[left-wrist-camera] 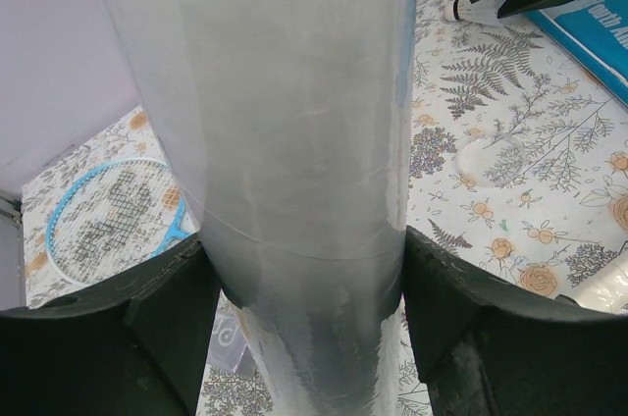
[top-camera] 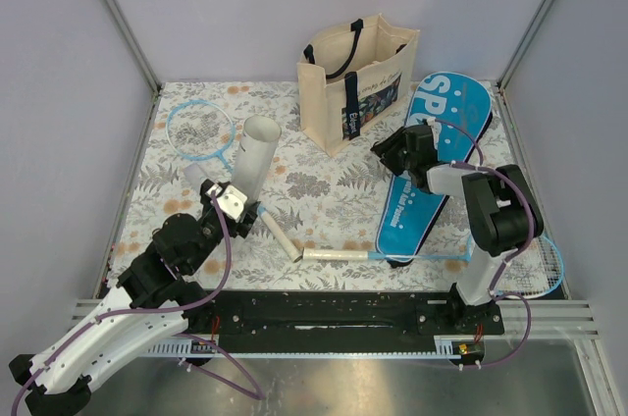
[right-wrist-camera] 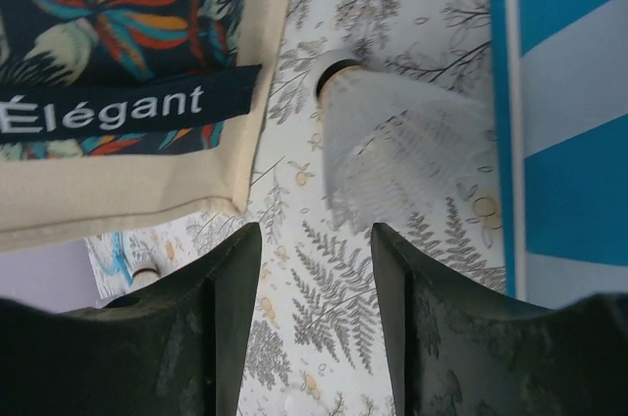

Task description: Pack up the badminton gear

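Observation:
My left gripper (top-camera: 234,202) (left-wrist-camera: 304,249) is shut on the lower end of the long white tube (top-camera: 257,146) (left-wrist-camera: 294,92), which tilts up and away, open mouth on top. One light-blue racket (top-camera: 201,130) (left-wrist-camera: 108,210) lies at the back left. The other racket's white handle (top-camera: 334,254) lies near the front. The blue case (top-camera: 437,166) (right-wrist-camera: 569,131) lies on the right. Between tote and case, my right gripper (top-camera: 385,153) (right-wrist-camera: 316,234) hangs open and holds nothing. A white shuttlecock (right-wrist-camera: 392,141) (left-wrist-camera: 456,12) lies on the cloth just beyond its fingertips.
The cream tote bag (top-camera: 358,78) (right-wrist-camera: 128,190) with navy straps stands at the back centre, close to the left of my right gripper. A floral cloth (top-camera: 324,195) covers the table. The second racket's head (top-camera: 545,274) sits at the front right corner.

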### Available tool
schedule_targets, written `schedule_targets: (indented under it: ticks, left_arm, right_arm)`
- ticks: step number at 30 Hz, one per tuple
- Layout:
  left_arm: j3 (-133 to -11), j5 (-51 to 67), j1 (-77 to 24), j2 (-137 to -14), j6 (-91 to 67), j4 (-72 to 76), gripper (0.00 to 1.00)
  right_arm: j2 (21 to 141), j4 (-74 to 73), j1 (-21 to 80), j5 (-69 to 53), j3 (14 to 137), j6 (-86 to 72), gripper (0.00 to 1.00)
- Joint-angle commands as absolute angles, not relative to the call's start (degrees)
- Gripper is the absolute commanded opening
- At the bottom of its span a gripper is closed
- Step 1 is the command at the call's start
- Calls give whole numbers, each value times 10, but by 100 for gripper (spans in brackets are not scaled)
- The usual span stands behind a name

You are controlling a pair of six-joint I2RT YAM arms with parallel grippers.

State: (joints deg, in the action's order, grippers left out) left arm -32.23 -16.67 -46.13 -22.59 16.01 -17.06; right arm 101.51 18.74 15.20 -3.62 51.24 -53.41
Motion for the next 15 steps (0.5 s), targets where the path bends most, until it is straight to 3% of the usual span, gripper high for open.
schedule_targets:
  ticks: [1,15]
  left_arm:
    - [-321,-156,-460,-218,155,-127,43]
    - [-322,-155,-461,-230,159,-127,42]
  right_arm:
    - [1035,257,129,-23,506,-577,57]
    - [1057,258,107,-49,531,-535,53]
